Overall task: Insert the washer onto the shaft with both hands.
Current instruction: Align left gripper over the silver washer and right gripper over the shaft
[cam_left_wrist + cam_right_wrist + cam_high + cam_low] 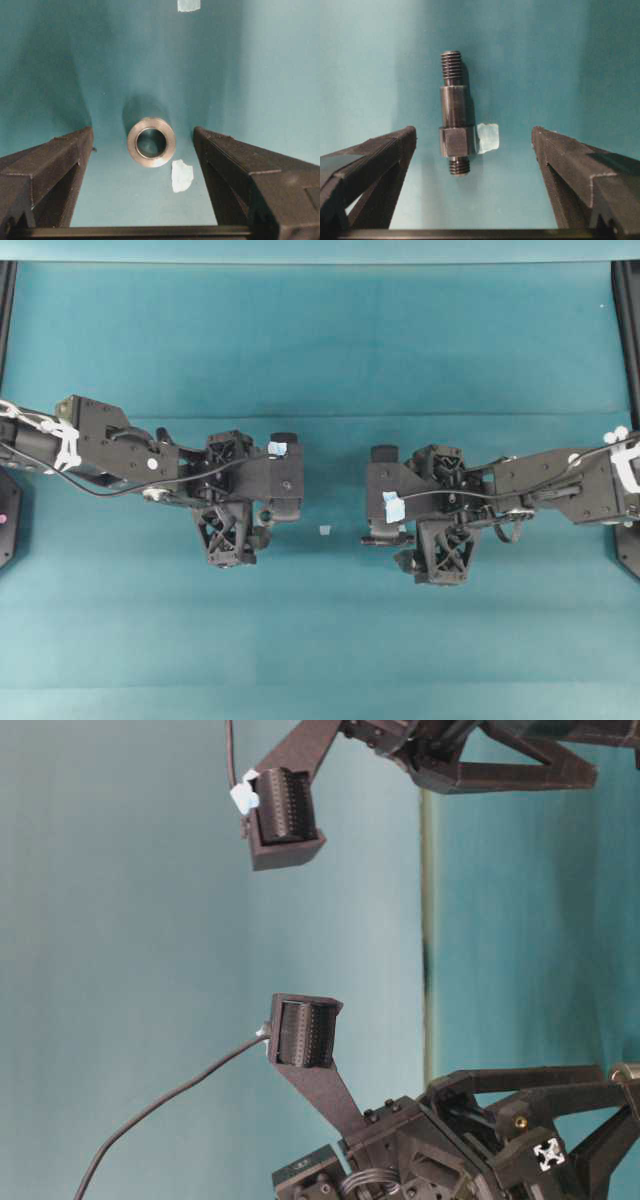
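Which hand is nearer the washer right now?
Left. The left hand is open with the washer lying on the mat between its fingers, untouched. The right hand is open over the shaft instead; no washer shows in its view.

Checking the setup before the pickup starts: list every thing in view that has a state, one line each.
washer: lying free on the table, hole facing the left wrist camera, not gripped.
shaft: lying flat on the table beside a tape scrap, not gripped.
left gripper: open, empty, fingers either side of the washer, clear of it.
right gripper: open, empty, fingers either side of the shaft, clear of it.
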Available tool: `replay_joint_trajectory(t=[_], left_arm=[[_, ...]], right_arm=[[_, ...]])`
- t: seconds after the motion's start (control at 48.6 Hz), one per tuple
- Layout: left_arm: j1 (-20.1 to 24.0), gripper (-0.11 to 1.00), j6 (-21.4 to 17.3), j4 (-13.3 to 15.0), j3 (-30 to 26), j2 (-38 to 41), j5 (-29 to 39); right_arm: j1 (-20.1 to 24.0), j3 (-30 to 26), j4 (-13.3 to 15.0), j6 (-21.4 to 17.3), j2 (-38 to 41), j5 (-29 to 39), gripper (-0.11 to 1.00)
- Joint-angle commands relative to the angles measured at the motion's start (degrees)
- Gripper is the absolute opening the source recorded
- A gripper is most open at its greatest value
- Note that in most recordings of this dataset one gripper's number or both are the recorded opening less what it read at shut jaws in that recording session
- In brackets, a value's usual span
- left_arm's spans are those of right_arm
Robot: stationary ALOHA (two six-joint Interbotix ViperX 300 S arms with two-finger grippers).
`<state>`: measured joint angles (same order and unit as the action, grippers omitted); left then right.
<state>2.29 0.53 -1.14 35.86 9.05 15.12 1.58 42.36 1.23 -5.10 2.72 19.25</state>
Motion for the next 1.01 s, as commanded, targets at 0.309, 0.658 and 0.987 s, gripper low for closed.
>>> replay_joint_trajectory(t=[0.309, 0.658, 0.987], left_arm=[[0.18, 0.88, 0.18, -0.09, -0.79, -0.26, -0.26], [0.09, 0.88, 0.18, -0.09, -0.7, -0.26, -0.35], [0.09, 0.88, 0.18, -0.09, -0.7, -0.26, -0.35]], right_arm=[[0.09, -0.18, -0.09, -0.44, 1.49, -0.88, 0.85], [0.18, -0.18, -0.09, -0.44, 1.85, -0.88, 0.85], [0.18, -0.18, -0.09, -0.53, 2.02, -0.88, 0.85]])
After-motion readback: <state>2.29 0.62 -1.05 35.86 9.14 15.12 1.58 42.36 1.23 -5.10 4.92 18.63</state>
